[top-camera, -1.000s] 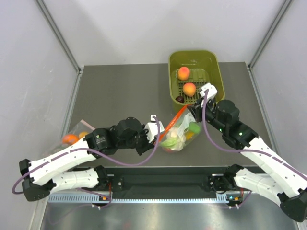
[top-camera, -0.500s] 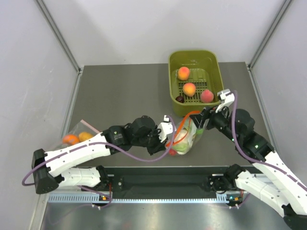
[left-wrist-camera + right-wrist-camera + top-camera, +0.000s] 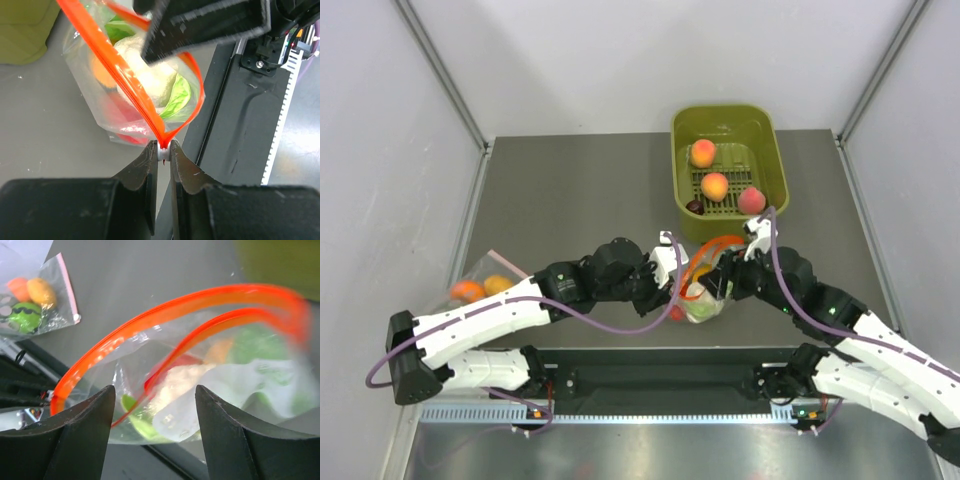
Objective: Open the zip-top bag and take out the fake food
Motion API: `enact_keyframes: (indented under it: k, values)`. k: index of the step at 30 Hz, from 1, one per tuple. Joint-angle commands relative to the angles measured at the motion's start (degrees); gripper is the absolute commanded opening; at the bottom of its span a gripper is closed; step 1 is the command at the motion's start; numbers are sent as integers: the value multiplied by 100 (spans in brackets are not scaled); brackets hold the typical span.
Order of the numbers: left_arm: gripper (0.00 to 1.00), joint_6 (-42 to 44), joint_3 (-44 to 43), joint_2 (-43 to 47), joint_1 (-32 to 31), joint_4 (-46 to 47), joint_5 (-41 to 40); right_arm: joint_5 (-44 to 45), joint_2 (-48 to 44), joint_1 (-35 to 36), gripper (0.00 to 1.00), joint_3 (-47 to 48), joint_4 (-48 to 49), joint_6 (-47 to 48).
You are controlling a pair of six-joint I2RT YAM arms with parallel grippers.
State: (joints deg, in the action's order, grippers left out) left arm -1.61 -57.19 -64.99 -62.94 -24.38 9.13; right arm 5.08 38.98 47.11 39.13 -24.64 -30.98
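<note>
Orange-red strip of the zip-top bag [image 3: 706, 298] now gapes in a loop from above, between the left fingers [image 3: 672, 265] and the right fingers [image 3: 728, 280], which have swung in over it. Left wrist: fingers clamped on the strip's corner, fake food [image 3: 147, 80] just beyond. Right wrist: fingers spread wide, empty, mouth below; a grasp on the strip looks next.

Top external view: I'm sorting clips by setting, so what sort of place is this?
Probably a robot test cell in a lab, not a kitchen: plain white panels wall in a grey table, robot arms are bolted along its near edge, and the zip-top bag holds toy food.
</note>
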Motion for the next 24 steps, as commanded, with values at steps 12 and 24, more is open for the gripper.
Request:
enact_keyframes:
  k: [12, 24]
  values:
    - [0, 108, 146, 224, -17, 452, 590, 766, 320, 905, 19, -195, 460, -830]
    - [79, -111, -152, 488, -8, 733, 398, 1135, -144, 1256, 0, -362, 47, -1085]
